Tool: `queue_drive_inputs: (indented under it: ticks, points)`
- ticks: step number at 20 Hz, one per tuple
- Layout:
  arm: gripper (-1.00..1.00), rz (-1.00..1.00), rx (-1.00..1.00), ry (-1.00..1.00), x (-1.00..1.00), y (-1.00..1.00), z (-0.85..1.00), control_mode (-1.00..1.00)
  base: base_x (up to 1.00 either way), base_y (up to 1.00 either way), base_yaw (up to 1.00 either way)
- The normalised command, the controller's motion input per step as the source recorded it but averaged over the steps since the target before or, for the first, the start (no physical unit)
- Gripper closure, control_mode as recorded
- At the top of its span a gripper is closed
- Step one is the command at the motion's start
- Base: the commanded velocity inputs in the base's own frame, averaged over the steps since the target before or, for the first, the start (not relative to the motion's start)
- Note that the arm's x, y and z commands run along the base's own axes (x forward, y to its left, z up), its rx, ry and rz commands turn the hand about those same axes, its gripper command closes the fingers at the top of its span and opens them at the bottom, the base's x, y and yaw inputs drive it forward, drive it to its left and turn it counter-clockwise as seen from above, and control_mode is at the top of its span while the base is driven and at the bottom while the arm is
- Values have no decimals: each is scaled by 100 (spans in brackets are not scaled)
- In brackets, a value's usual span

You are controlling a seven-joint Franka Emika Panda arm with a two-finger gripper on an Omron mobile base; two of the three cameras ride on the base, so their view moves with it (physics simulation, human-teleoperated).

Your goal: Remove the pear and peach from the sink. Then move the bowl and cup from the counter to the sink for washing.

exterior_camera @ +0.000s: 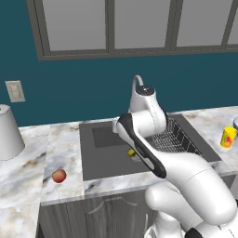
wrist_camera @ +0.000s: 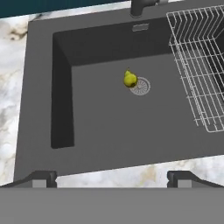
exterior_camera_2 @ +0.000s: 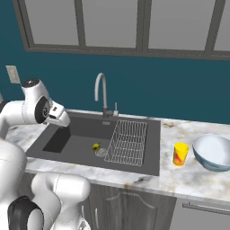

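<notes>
The yellow-green pear [wrist_camera: 130, 79] lies on the floor of the dark grey sink [wrist_camera: 105, 118], right beside the round drain [wrist_camera: 141, 86]; it also shows as the pear [exterior_camera_2: 95, 147] and the pear [exterior_camera: 131, 152], partly behind my arm. My gripper [wrist_camera: 111, 178] hovers well above the sink's front, open, with nothing between its fingertips. The reddish peach [exterior_camera: 59, 175] rests on the marble counter [exterior_camera: 60, 139] left of the sink. Right of the sink stand the yellow cup [exterior_camera_2: 180, 154] and the pale bowl [exterior_camera_2: 213, 152].
A wire rack [exterior_camera_2: 128, 141] fills the sink's right side, and the curved faucet [exterior_camera_2: 102, 92] rises behind the basin. A large grey-white upturned vessel [exterior_camera: 7, 132] stands on the far left of the counter. A blue wall backs the counter.
</notes>
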Motion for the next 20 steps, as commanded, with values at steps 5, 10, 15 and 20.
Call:
queue_drive_inputs:
  ticks: [5, 10, 15, 20]
  points:
    - [-100, -11, -6, -1, 5, -9, -3, -100, 0, 0, 0]
    - [-100, -11, -3, 0, 8, -8, -4, -100, 0, 0, 0]
    - [-100, -8, 0, -5, 8, -7, -4, -100, 0, 0, 0]
    - [-100, -5, 0, -1, 16, -7, -7, -100, 0, 0, 0]
